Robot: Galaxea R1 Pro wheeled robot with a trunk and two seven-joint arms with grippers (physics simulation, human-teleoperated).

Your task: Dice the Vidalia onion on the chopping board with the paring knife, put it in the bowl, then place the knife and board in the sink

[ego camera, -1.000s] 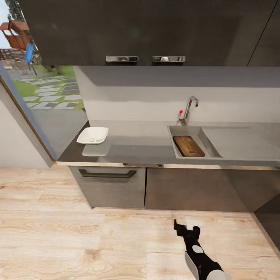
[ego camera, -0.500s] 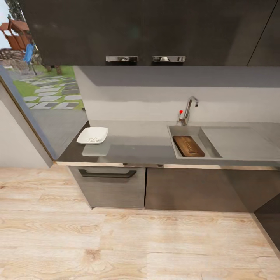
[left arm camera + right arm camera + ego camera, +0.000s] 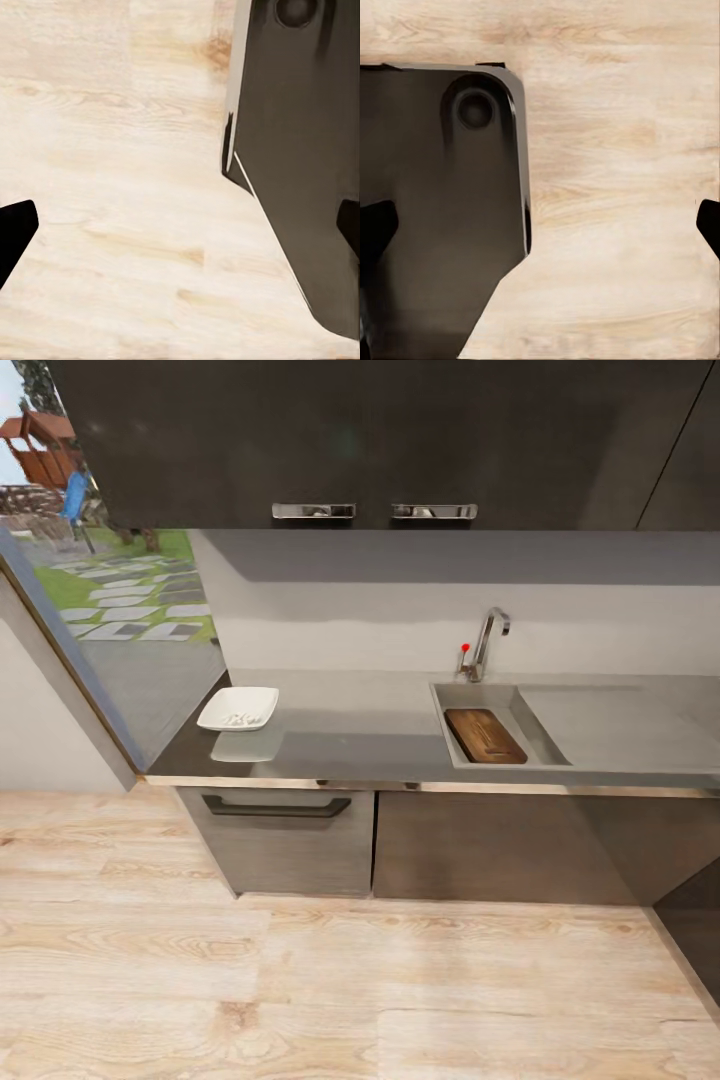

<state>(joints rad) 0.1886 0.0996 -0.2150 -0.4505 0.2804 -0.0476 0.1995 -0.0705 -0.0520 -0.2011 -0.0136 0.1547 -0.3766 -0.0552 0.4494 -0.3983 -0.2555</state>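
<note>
Gone from head view, both arms hang with jaws wide, empty.

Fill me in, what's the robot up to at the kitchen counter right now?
Nothing is being handled. The chopping board lies inside the sink, and the white bowl sits on the countertop with pale bits in it. The knife can't be made out on the board. The left pincer and right pincer are both open, empty and aimed at the wood floor beside the robot's dark base.
</note>
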